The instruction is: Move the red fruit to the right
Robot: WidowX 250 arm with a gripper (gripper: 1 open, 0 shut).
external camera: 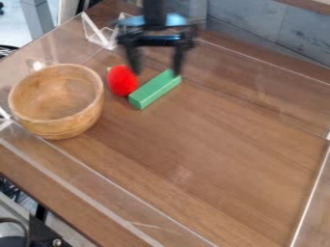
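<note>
The red fruit (120,80) is a small bright red rounded toy lying on the wooden table, touching the left end of a green rectangular block (154,90). My gripper (151,62) hangs pointing down just above and behind them, slightly blurred. It is open, with its two dark fingers spread wide; the left finger (125,58) stands over the fruit's back edge and the right finger over the block's far end. Nothing is held between them.
A round wooden bowl (56,99) sits at the left. Clear acrylic walls (310,198) fence the table on all sides, with a folded clear piece (100,33) at the back left. The wood to the right of the block is bare.
</note>
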